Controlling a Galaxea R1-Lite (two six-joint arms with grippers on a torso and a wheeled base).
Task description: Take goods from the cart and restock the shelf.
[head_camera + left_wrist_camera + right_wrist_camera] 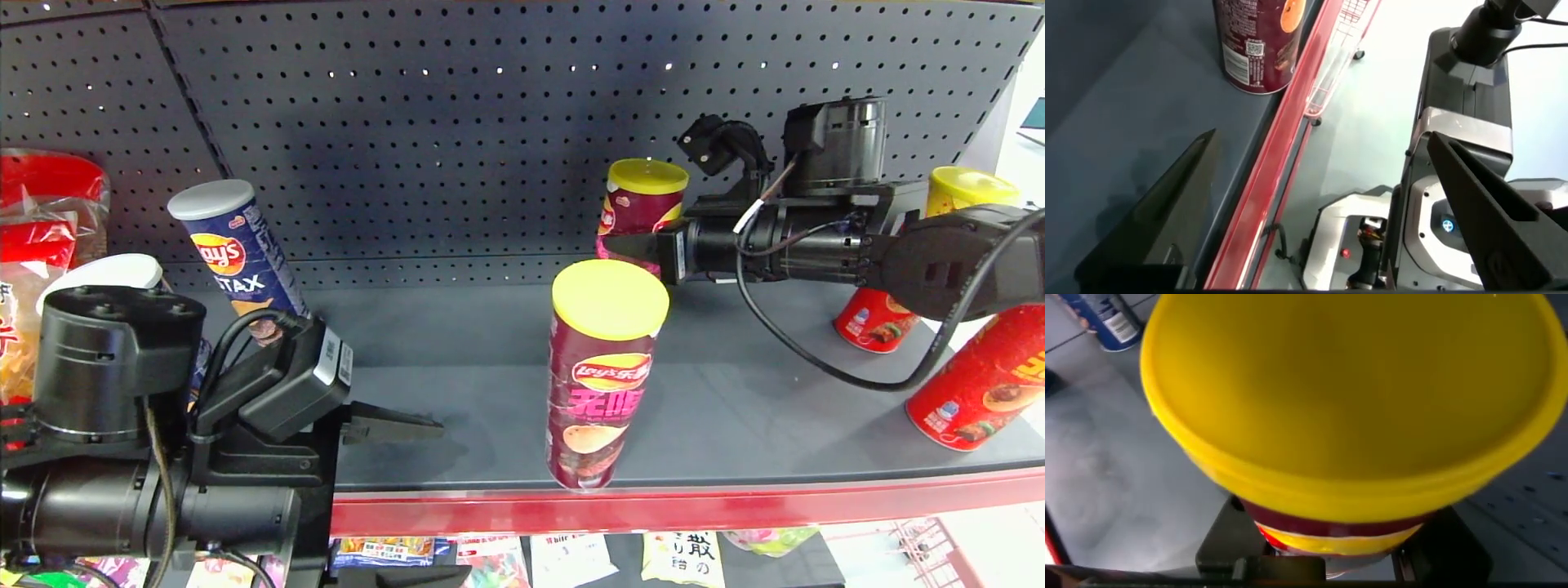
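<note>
The right gripper [633,247] is clamping the can [645,200] near the middle of its body at the back of the shelf [735,425], a light, stiff, slick tube that is probably crushable and best held mid-body, while the left gripper [445,498] is hanging wide open and empty.

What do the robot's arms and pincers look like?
The left arm and right arm are black with round motor housings. The left pincer and right pincer have dark wedge fingers. Black cables loop along both; the right's bears a white tag.
</note>
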